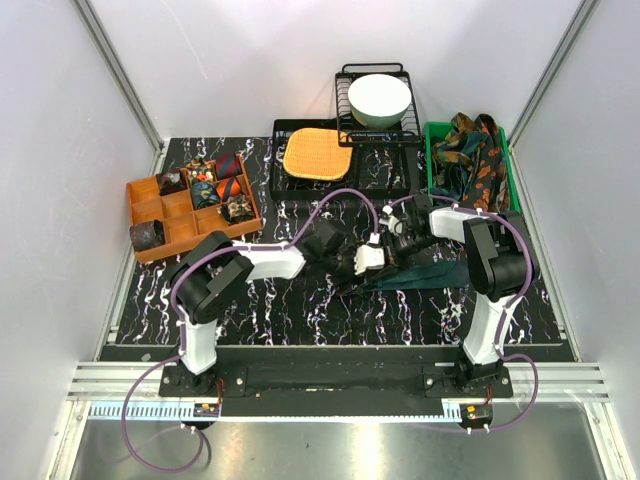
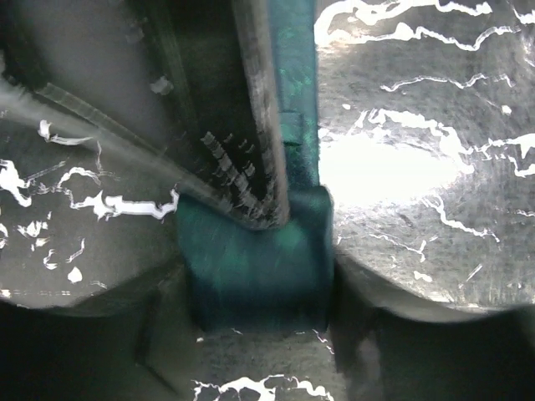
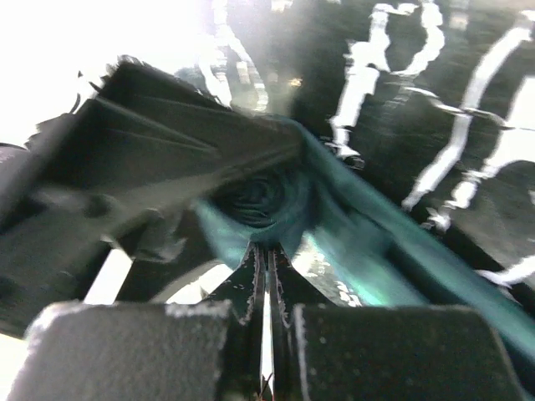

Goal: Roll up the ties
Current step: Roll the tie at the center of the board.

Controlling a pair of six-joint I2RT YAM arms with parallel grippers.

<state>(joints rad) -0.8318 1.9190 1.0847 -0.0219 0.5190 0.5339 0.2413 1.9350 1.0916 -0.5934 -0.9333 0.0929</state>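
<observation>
Top external view: the teal tie [image 1: 440, 272] lies flat on the desk [image 1: 300, 310], long axis left to right, with its coil [image 2: 255, 267] at the left end. The left end effector [image 1: 362, 262] straddles the coil, part open; I can't tell if it grips. The right end effector [image 1: 395, 245], shut on nothing I can see, sits just beside the coil.

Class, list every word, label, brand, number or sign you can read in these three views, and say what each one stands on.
No text can be read in any view.
orange tag at the left base: too small to read.
orange tag at the right base: too small to read.
teal tie, patterned ties, white bowl: no lettering visible.
</observation>
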